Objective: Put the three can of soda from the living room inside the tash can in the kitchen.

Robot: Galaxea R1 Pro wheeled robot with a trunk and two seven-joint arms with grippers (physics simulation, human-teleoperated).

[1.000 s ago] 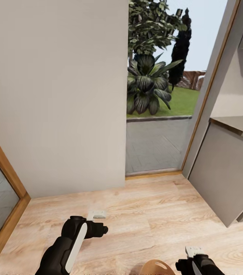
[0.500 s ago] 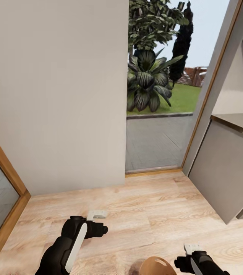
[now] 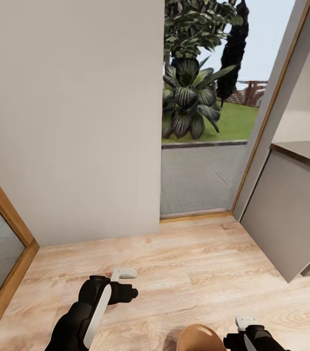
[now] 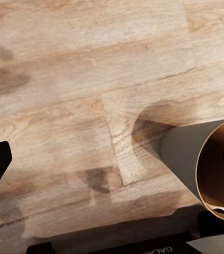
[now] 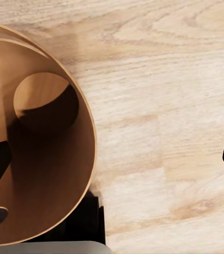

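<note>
Showing tash can (image 5: 43, 159) interior

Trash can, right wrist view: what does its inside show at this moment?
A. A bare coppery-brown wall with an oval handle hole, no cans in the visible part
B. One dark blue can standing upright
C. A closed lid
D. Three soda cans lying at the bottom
A: the tash can is open, showing its coppery-brown inner wall and the oval handle hole, with no cans on the part seen.
</note>
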